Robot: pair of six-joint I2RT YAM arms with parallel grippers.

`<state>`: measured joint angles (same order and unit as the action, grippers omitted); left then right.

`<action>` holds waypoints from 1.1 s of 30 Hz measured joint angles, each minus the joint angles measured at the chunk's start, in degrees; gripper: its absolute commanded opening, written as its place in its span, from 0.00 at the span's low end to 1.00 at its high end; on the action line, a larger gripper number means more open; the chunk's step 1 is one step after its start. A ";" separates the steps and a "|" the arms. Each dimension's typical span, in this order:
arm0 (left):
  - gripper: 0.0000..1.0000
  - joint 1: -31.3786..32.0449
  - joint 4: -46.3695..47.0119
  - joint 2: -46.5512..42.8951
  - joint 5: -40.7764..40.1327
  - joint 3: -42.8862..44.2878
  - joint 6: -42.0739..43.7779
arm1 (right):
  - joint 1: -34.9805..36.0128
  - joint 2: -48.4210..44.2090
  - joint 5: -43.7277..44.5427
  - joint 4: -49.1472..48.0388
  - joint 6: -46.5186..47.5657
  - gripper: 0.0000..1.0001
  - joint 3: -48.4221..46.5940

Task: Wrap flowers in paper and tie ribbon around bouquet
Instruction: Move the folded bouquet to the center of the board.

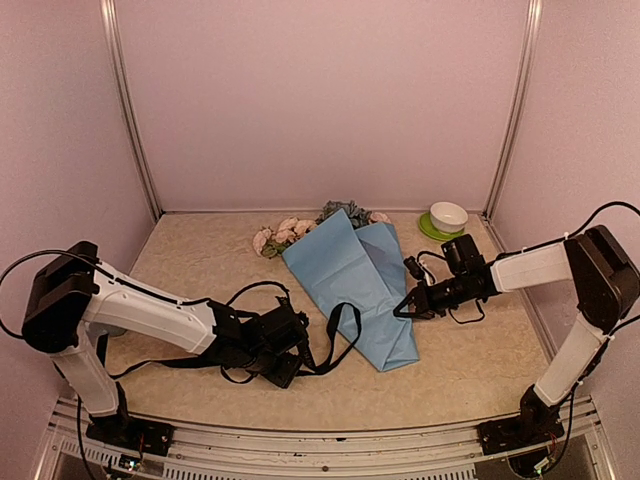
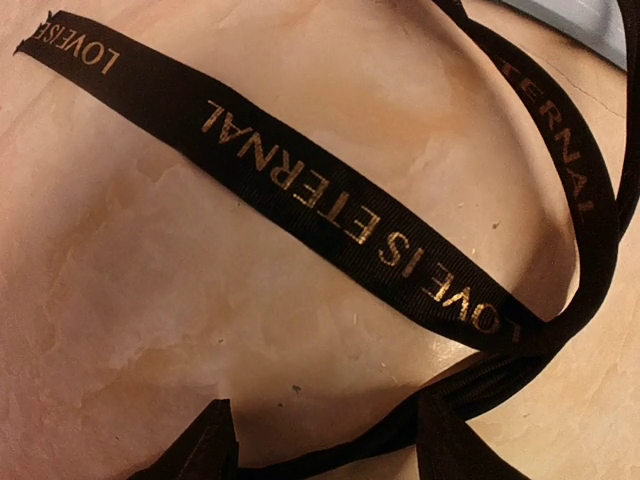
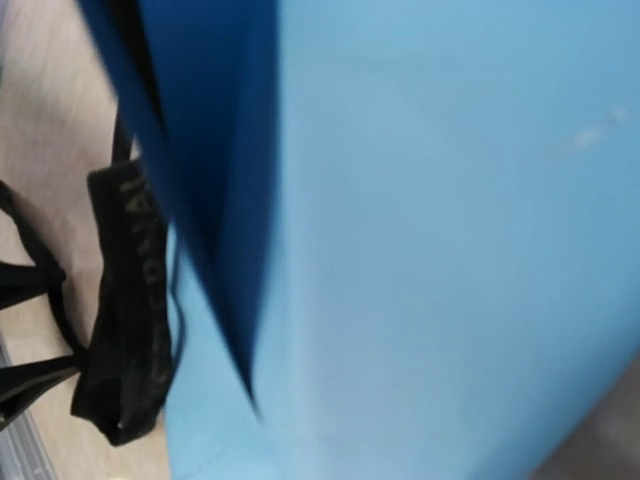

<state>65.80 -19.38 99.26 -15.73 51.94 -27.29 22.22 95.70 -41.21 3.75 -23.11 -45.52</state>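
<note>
Bouquet lies mid tabletop. The flowers (pink + blue-grey) stick out at its far-left end, and the light blue paper cone narrows twd the near side.

Black ribbon, gold lettering "LOVE IS ETERNAL", loops over the bouquet's narrow near end. It then trails off left of it, flat on the tabletop, w/ one cut end lying loose.

L fingers sit just left of the bouquet's narrow end, low over the tabletop. They're spread apart and not clamped on anything; a ribbon strand runs across btwn the tips, close by one of them.

R fingers are at the bouquet's right edge, closed tight. R wrist view is blurred and filled w/ paper, so can't tell if they pinch it.

White bowl sits on a green saucer beyond the bouquet's far-right corner, apart from it.
</note>
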 measured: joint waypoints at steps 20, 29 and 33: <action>0.61 6.16 -0.44 -5.53 17.16 -4.02 3.82 | -2.01 -0.81 0.92 8.11 4.96 0.00 -4.74; 0.79 -0.61 -0.17 -7.67 15.06 5.38 5.46 | -2.03 -1.64 0.94 9.97 5.29 0.00 -5.90; 0.57 1.51 1.86 -3.06 11.47 10.64 8.33 | -2.03 -1.64 0.98 10.08 5.29 0.00 -6.12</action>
<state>67.31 -17.52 96.20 -4.25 62.59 -18.96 20.18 94.06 -40.23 13.82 -17.82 -51.64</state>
